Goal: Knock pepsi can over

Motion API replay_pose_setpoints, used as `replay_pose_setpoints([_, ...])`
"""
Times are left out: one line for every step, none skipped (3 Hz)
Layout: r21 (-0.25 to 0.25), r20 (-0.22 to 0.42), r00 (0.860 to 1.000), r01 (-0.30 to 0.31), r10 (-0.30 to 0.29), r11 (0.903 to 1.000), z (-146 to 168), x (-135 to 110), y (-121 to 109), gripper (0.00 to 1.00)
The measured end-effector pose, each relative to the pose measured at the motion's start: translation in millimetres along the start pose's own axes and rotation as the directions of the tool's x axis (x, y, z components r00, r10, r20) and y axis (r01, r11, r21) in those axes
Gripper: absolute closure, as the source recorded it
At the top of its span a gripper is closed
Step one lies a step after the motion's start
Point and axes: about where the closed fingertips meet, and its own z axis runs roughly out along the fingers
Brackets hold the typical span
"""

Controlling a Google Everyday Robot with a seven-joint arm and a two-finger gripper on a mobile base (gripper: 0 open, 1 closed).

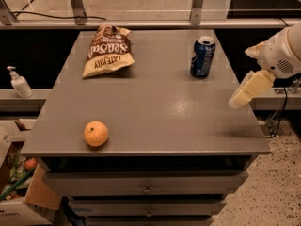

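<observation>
**Item 1. Drawers** (146, 190): Below the front edge of the surface (155, 117), shut. They play no part in the task.

**Item 2. Orange** (96, 133): Loose near the front-left corner, well apart from everything else. It is round and would roll if bumped, but it lies far from any likely path.

**Item 3. Hand** (246, 90): Cream-coloured, hanging just off the right edge about midway between the front and far corners, angled down and inward. It is open, and nothing is seen in it. It is judged to be placed for a sideways approach, since a knock calls for a push, not a grasp.

**Item 4. Pepsi can** (202, 56): Upright near the far-right corner, a little in from the right edge, silver top up. It is not yet knocked over. It is apart from the hand, which sits nearer the front and further right.

**Item 5. Snack bag** (107, 51): Lying flat near the far-left corner, well apart from the can.

**Item 6. Pump bottle** (19, 82): On a ledge beyond the left edge, lower than the surface and out of the way.

**Open room:** The bare middle runs from the can toward the front and left edges, with nothing between hand and can.

**Edges:** The can stands close to the right edge. A push leftward or toward the centre would likely keep it aboard. Once toppled, a cylinder may roll.
</observation>
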Motion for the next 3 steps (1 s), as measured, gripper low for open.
replay_pose_setpoints([0.010, 0.083, 0.995, -0.059, 0.058, 0.9982, 16, -3, -26, 0.00])
replay_pose_setpoints([0.011, 0.161, 0.981, -0.109, 0.106, 0.9940, 25, -10, -49, 0.00])
replay_pose_setpoints([-0.015, 0.228, 0.965, -0.130, 0.130, 0.9914, 36, -21, -63, 0.00])
